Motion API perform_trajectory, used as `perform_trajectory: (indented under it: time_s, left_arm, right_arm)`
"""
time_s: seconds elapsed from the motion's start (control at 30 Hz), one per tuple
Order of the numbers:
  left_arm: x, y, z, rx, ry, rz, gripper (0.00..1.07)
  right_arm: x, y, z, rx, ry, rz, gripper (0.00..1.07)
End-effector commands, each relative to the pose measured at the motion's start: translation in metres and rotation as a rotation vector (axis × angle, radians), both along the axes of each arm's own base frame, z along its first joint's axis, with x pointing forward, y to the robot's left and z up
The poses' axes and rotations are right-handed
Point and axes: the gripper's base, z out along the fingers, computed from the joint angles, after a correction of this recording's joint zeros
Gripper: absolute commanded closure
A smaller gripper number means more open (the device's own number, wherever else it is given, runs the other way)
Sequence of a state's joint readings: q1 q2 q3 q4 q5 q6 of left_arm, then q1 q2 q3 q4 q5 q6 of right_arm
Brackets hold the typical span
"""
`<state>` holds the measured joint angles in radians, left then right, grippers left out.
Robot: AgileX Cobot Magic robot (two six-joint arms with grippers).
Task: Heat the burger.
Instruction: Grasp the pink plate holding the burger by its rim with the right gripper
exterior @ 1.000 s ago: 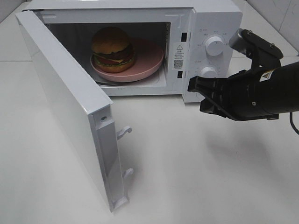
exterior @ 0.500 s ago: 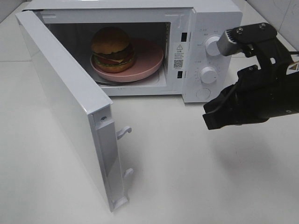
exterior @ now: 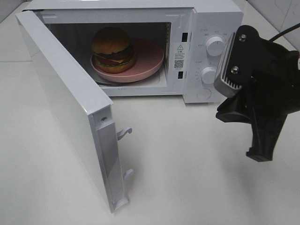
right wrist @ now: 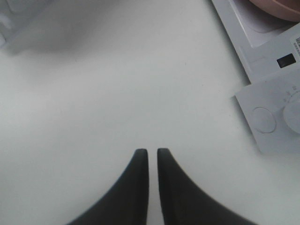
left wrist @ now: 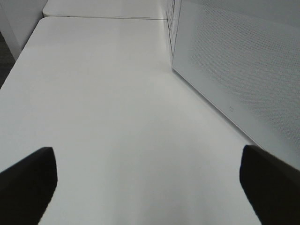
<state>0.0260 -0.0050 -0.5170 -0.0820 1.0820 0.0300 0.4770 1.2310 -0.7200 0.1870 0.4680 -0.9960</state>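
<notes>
Right fingers [right wrist: 136,183] close together, empty; burger [exterior: 112,47] inside open microwave [exterior: 206,18]

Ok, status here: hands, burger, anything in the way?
Left hand open, empty. Right hand shut, empty, clear of the microwave. Burger on plate inside microwave. Door wide open; nothing seen in its path.

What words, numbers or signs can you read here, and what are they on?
No text is readable.
White sticker on the white microwave oven front: warning triangle and QR code; its print is too small.
Markings around the upper white round knob and lower white round knob: too small, blurred.
</notes>
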Motion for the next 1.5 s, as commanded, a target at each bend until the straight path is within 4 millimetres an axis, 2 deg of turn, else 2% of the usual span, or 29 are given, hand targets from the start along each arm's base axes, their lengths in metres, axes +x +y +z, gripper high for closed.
perform_trajectory:
  time_s: [0.03, 0.1, 0.23, 0.3, 0.47, 0.67, 0.73, 0.77, 0.8, 0.83, 0.9, 0.93, 1.0, 1.03, 1.1, 1.5]
  left_arm:
    - [0.000, -0.001, 0.001, -0.005, -0.015, -0.003, 0.09]
    - [0.000, -0.001, 0.001, -0.005, -0.015, -0.003, 0.09]
    - [0.000, -0.001, 0.001, -0.005, -0.015, -0.003, 0.09]
    - [0.000, -0.001, 0.001, -0.005, -0.015, -0.003, 0.09]
    - [0.000, -0.001, 0.001, -0.005, -0.015, -0.003, 0.09]
    - [0.000, -0.001, 0.001, -0.005, -0.015, -0.003, 0.09]
    - [0.000, -0.001, 0.001, -0.005, -0.015, -0.003, 0.09]
    - [0.000, -0.001, 0.001, -0.005, -0.015, -0.003, 0.09]
    - [0.000, -0.001, 0.001, -0.005, -0.015, -0.003, 0.09]
    - [0.000, -0.001, 0.001, -0.005, -0.015, -0.003, 0.09]
    - [0.000, -0.001, 0.001, -0.005, -0.015, -0.003, 0.09]
    - [0.000, -0.001, 0.001, -0.005, -0.015, -0.003, 0.09]
    - [0.000, -0.001, 0.001, -0.005, -0.015, -0.003, 0.09]
    - [0.000, -0.001, 0.001, -0.005, -0.015, -0.003, 0.09]
    - [0.000, -0.001, 0.001, -0.005, -0.015, -0.003, 0.09]
    - [0.000, -0.001, 0.001, -0.005, -0.015, -0.003, 0.09]
  right_arm:
    - [-0.001, -0.005, 0.005, -0.116, -0.024, 0.084, 1.01]
    - [0.001, -0.010, 0.009, -0.228, -0.042, 0.163, 1.01]
    - [0.002, -0.013, 0.012, -0.311, -0.070, 0.231, 1.00]
    - [0.004, -0.017, 0.014, -0.404, -0.106, 0.324, 1.00]
    - [0.005, -0.019, 0.014, -0.469, -0.134, 0.391, 0.99]
    - [0.005, -0.019, 0.014, -0.473, -0.136, 0.388, 0.96]
    - [0.005, -0.019, 0.014, -0.441, -0.121, 0.331, 0.81]
    - [0.005, -0.019, 0.014, -0.441, -0.121, 0.331, 0.81]
    - [0.005, -0.019, 0.014, -0.430, -0.118, 0.310, 0.74]
    - [0.005, -0.019, 0.014, -0.430, -0.118, 0.310, 0.74]
    - [0.006, -0.019, 0.015, -0.396, -0.105, 0.240, 0.41]
    - [0.006, -0.019, 0.015, -0.396, -0.105, 0.240, 0.41]
    - [0.006, -0.019, 0.015, -0.389, -0.105, 0.225, 0.19]
    - [0.006, -0.019, 0.015, -0.389, -0.105, 0.225, 0.19]
    - [0.007, -0.019, 0.015, -0.386, -0.112, 0.220, 0.10]
    - [0.012, -0.017, 0.014, -0.395, -0.150, 0.230, 0.13]
